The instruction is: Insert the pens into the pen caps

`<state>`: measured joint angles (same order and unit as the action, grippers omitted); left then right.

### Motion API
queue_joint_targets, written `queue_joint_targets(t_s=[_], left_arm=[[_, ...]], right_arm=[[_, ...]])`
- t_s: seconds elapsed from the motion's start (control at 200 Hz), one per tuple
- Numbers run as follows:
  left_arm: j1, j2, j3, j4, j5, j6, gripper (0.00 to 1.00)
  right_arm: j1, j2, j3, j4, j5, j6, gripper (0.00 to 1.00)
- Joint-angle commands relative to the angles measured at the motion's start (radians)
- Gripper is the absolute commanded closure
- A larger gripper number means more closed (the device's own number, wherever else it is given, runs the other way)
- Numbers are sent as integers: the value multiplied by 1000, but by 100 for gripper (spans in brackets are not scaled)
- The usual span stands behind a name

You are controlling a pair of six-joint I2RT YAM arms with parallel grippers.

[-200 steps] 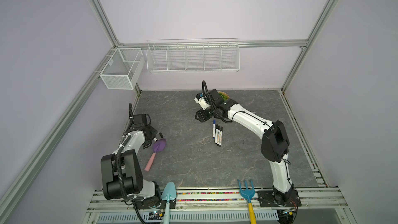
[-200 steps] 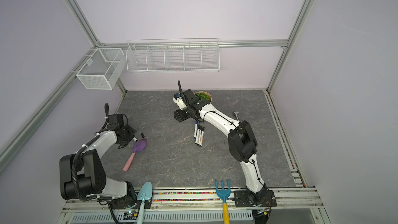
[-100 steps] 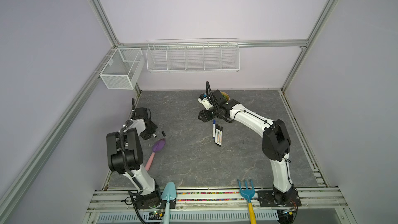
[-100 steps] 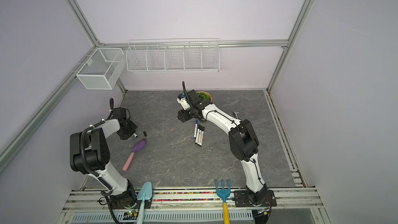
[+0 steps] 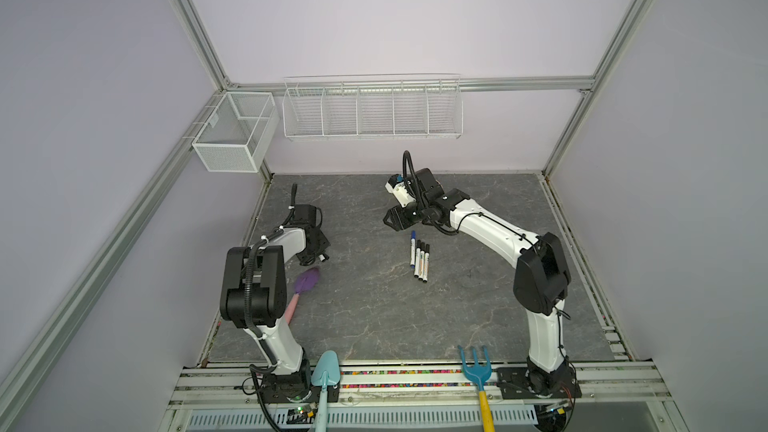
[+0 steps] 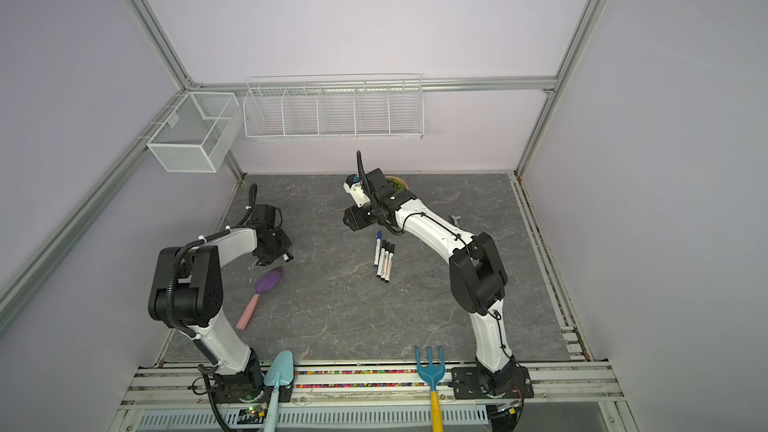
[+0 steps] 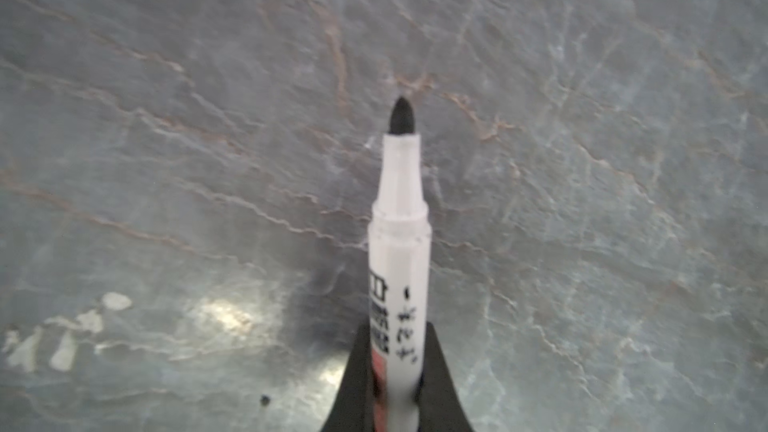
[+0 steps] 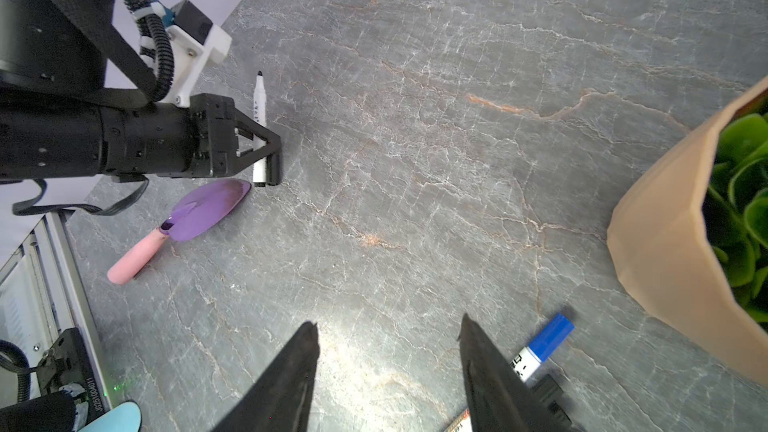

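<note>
In both top views the left gripper point(image 5: 322, 257) point(image 6: 284, 256) hangs low near the left edge of the worktop point(image 5: 374, 317) point(image 6: 332, 317), its jaws drawn tight together. A purple trowel point(image 5: 306, 280) point(image 6: 269, 280) lies just in front of it. The right gripper point(image 5: 388, 220) point(image 6: 348, 218) hovers nearer the middle, toward the back edge. Four pens point(image 5: 419, 259) point(image 6: 384, 257) lie side by side on the worktop just in front of it. A potted plant point(image 6: 399, 182) stands at the back edge behind that arm.

The left wrist view shows the left gripper point(image 7: 397, 328) clamped on the barrel of an uncapped pen point(image 7: 399, 243), white with a printed label. Its black tip point(image 7: 402, 116) is bare and points out over the worktop.

The right wrist view shows the right gripper point(image 8: 386, 322) above the worktop, its jaws standing well apart with nothing between them. Just beside it lies one of the four pens, with a blue cap point(image 8: 550, 336) pushed onto its end. The potted plant point(image 8: 673, 251) is near. Over by the left edge, the left gripper point(image 8: 270, 160) grips the uncapped pen point(image 8: 259, 105) near its back end, the tip sticking out past the jaws, with the trowel point(image 8: 208, 209) close beside it.
</note>
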<state>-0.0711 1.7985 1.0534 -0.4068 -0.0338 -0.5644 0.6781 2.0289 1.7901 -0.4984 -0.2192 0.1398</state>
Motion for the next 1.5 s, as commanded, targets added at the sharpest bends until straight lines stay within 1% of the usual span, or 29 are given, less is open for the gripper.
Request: queue_joint_targets(t_s=[0.0, 0.135, 0.305, 0.455, 0.585, 0.69, 0.83, 0.95, 1.055, 1.155, 1.26, 1.365, 1.44, 1.495], left_arm=[[-56, 61, 36, -35, 28, 45, 100], [-119, 106, 74, 3, 84, 49, 100], [-212, 155, 129, -8, 148, 30, 100], [-282, 146, 110, 16, 194, -14, 100], [-314, 109, 61, 48, 251, -47, 100], [-317, 42, 10, 50, 260, -54, 100], [-311, -86, -38, 12, 208, -42, 100], [-270, -195, -74, 5, 176, -75, 100], [-222, -251, -88, 26, 200, -98, 100], [-203, -250, -60, 9, 197, -60, 100], [-202, -206, -17, -51, 183, -26, 100], [-218, -199, -38, -68, 135, -3, 100], [-223, -215, -83, -45, 124, -9, 100], [-222, -232, -121, -15, 131, -27, 100]], right_arm=[[-8, -47, -32, 15, -11, 3, 42], [-11, -47, -46, 15, -12, 3, 42], [-12, -28, -51, 4, -12, 2, 42], [-13, -2, -69, 6, -34, 16, 42], [-12, 35, -73, 11, -50, 42, 41], [-11, 74, -68, 16, -60, 71, 41], [-11, 138, -28, -25, -92, 105, 41], [-5, 175, -31, -39, -141, 134, 41], [19, 198, -35, -59, -187, 99, 41], [56, 211, -19, -110, -217, 31, 41], [108, 186, -29, -233, -184, -68, 41], [176, 65, -182, -245, -119, -156, 40], [223, -5, -280, -242, -46, -172, 37], [251, -27, -323, -236, 26, -172, 36]])
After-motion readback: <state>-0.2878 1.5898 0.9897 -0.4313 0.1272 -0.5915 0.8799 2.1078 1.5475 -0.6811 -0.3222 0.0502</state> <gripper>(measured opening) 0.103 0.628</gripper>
